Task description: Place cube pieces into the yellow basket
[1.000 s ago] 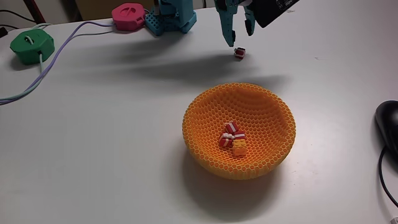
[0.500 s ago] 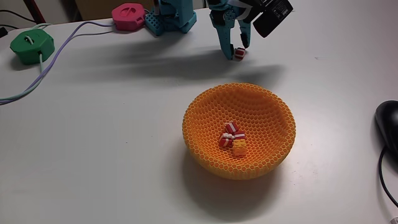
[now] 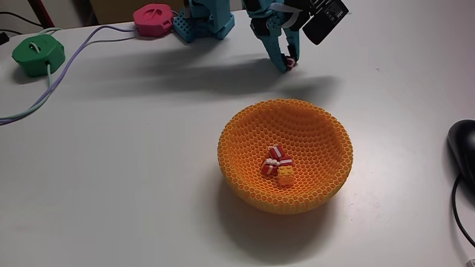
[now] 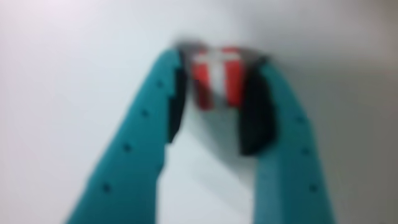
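Observation:
In the wrist view a red cube piece [image 4: 216,78] with a white stripe sits on the white table between my teal fingers, and both black pads touch its sides. My gripper [image 4: 217,59] is shut on it. In the fixed view the gripper [image 3: 286,65] reaches down to the table just behind the yellow basket [image 3: 326,185], and its fingers mostly hide that cube. Inside the basket lie three red striped cube pieces [image 3: 272,158] and an orange one [image 3: 285,174].
A green puck [image 3: 37,55] and a pink puck [image 3: 154,18] with cables sit at the far left of the fixed view. The arm's teal base [image 3: 200,22] stands at the back. A black mouse [image 3: 464,144] lies at the right edge.
The gripper came down from above the cube and moved slightly left. Its fingers closed around the cube on the table. The pieces in the basket did not move.

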You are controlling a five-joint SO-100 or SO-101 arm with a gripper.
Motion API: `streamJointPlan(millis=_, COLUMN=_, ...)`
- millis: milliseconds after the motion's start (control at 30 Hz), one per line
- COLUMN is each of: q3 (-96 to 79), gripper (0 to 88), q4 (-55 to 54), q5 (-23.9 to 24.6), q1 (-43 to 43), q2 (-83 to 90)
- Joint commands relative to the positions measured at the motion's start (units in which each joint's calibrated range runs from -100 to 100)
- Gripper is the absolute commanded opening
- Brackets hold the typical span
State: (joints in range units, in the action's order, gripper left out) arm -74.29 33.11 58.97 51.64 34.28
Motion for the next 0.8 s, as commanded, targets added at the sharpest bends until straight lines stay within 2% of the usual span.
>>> streamJointPlan(millis=0, q3=1.06, gripper=3.0, q4=-0.44, q5=-0.49, q1=-0.67, q2=-0.19)
streamJointPlan(millis=100, q3=2.21, gripper=1.5, q4=0.86, q5=-1.03, q1=-1.32, q2=-0.10)
streamJointPlan(millis=200, q3=11.07, gripper=0.9, q4=10.07, q5=-3.91, q1=-4.95, q2=0.00)
streamJointPlan(millis=333, q3=38.42, gripper=0.6, q4=25.88, q5=-14.65, q1=-17.91, q2=-4.55)
streamJointPlan(millis=400, q3=51.80, gripper=0.4, q4=27.71, q5=-19.44, q1=-24.15, q2=-7.49)
streamJointPlan(millis=533, q3=61.91, gripper=2.1, q4=16.67, q5=-23.10, q1=-30.95, q2=-12.50)
streamJointPlan(millis=633, q3=59.79, gripper=2.3, q4=4.51, q5=-22.66, q1=-33.19, q2=-16.77)
streamJointPlan(millis=700, q3=59.02, gripper=3.0, q4=1.12, q5=-21.88, q1=-34.12, q2=-19.89)
streamJointPlan(millis=733, q3=58.16, gripper=4.4, q4=-0.53, q5=-21.93, q1=-34.31, q2=-20.93)
streamJointPlan(millis=767, q3=56.90, gripper=9.8, q4=-2.36, q5=-21.93, q1=-34.31, q2=-21.69)
